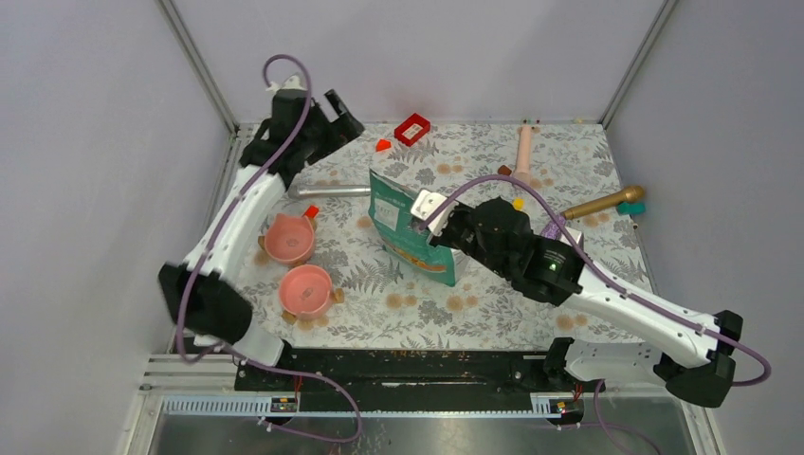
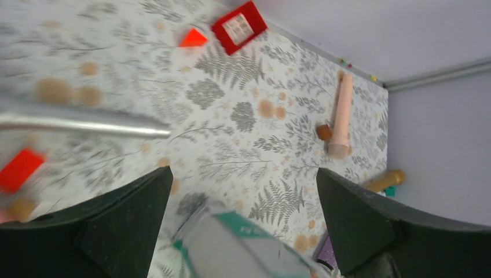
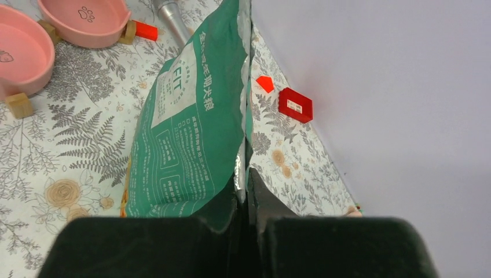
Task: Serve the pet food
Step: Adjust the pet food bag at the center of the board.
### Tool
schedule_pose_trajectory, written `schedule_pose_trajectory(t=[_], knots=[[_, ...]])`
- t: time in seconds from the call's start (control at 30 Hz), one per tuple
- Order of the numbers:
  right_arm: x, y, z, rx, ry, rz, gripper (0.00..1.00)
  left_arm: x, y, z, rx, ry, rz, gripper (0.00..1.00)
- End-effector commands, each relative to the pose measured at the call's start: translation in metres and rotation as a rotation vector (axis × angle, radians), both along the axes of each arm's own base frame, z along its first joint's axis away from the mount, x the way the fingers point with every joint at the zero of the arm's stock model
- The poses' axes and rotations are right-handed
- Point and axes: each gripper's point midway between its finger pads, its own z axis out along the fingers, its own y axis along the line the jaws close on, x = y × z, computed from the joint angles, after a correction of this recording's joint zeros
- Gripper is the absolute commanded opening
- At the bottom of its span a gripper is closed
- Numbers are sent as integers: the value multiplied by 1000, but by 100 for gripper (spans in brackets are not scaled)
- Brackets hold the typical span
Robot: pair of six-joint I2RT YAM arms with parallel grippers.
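**A:** What has the right end effector (image 3: 246, 191) got?

**B:** Its jaws are pinched flat on the thin side edge of the pouch (image 3: 185, 127). Only foil sits between the fingers.

**A:** And the other one?

**B:** The left end effector (image 2: 243, 174) gapes at full spread and holds nothing. It hangs over the far left corner of the worktop (image 1: 493, 313), above a silver metal tube (image 1: 327, 191). The pouch's top just shows at the bottom of its wrist view.

**A:** Where is the pet food?

**B:** No kibble is visible anywhere. I judge it is all inside the pouch, which hangs above the worktop near its middle, in that grip. The two pink bowls (image 1: 268, 242) sit to its left, apart from it, and neither shows a heap of kibble.

**A:** How will the pouch handle?

**B:** I expect it to be soft and slick. The laminate is floppy, and loose pellets inside will slump to whichever end is lowest, so the weight will shift as it tilts. The bulging face gives the fingers nothing to bite on. The flat seams are the place to take hold, as the right side does now.

**A:** Is one seam enough to pour from?

**B:** Probably only enough to steady it, since the bag would swing or slide out. A second hold on the opposite top corner would control the tip. A silvery lining shows along the upper edge, which may mean the mouth is open, but edge-on I cannot be sure.
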Motion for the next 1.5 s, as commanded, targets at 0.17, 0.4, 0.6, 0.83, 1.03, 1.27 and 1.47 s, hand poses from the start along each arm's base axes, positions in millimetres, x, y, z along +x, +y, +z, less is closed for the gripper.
schedule_pose_trajectory(t=[0.17, 0.4, 0.6, 0.83, 1.03, 1.27, 1.47], knots=[[3, -34, 106, 386, -138, -48, 0, 29, -151, -69, -123, 108, -534, 87], [40, -62, 118, 451, -154, -181, 0, -70, -173, -143, -140, 243, -687, 55], [69, -59, 120, 483, -146, -197, 19, -158, -173, -155, -241, 261, -769, 50], [83, -79, 127, 595, -66, -363, 63, -209, -190, -133, -246, 207, -828, 48], [41, -157, 85, 732, 208, -754, 86, -221, -201, -129, -251, 197, -825, 48], [-50, -237, 59, 994, 337, -862, 99, -214, -213, -146, -207, 239, -858, 53], [-93, -267, -12, 976, 515, -1034, 100, -230, -236, -162, -142, 229, -1093, 98]])
